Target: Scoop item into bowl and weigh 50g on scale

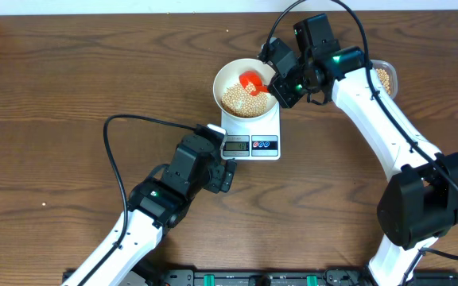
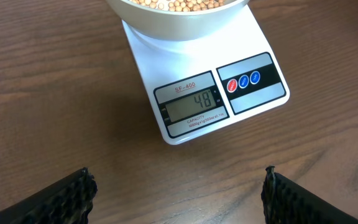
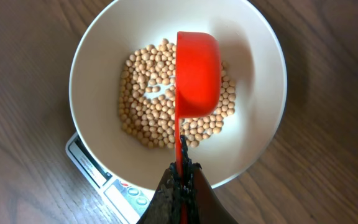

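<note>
The soybeans [image 3: 160,106] sit in a loose pile at the bottom of the white bowl [image 3: 253,74]. The bowl is parked on the far end of the scale [image 2: 166,74], toward the far middle of the table [image 1: 54,95]. The display [image 2: 194,104] reads 48 (two short of the target). A red scoop [image 3: 197,74] hangs over the beans inside the rim, tipped so its open mouth shows. The right pincer [image 3: 182,180] is clamped tight on its handle. The left pincer [image 2: 179,186] hovers on the near side of the scale, spread wide, gripping nothing. A tub of beans [image 1: 384,77] sits far right, partly behind the right arm.
</note>
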